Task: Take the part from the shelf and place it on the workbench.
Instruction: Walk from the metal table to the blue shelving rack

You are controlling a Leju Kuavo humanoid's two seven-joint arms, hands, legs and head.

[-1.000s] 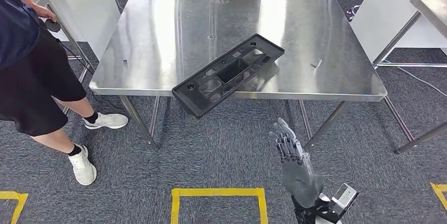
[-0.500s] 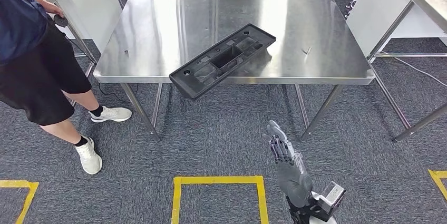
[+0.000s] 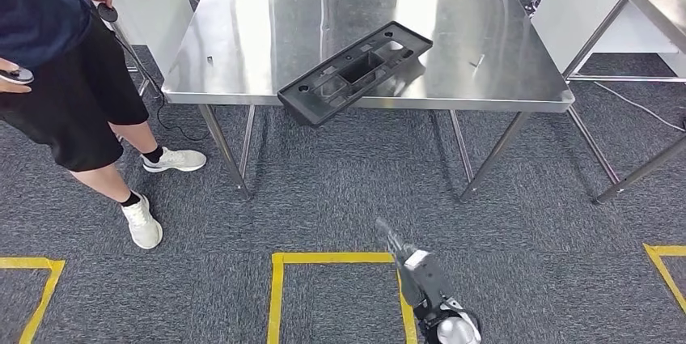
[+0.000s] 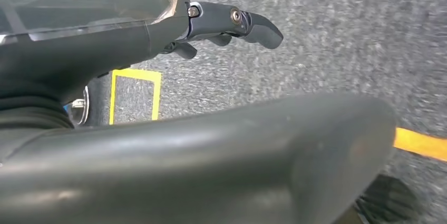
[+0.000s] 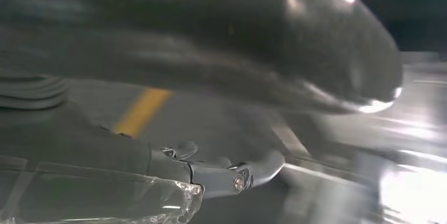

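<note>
From the head view we see the steel counter (image 3: 267, 28) with the black part (image 3: 356, 73) lying on its near edge, tilted, 1 end overhanging toward the floor. No hand touches it. A person (image 3: 61, 61) stands at the counter's left corner. Yellow tape (image 3: 277, 295) marks the grey carpet (image 3: 340, 198) below.

Our right hand (image 3: 398, 245) shows low in that view, well apart from the part, its fingers stretched forward and holding nothing. Its wrist view is blurred: we make out the thumb and dark fingers (image 5: 253, 174) extended, nothing between them.

The left wrist view gives what the head view does not: our left hand (image 4: 211, 23) over the carpet, fingers loosely extended, released, empty.
</note>
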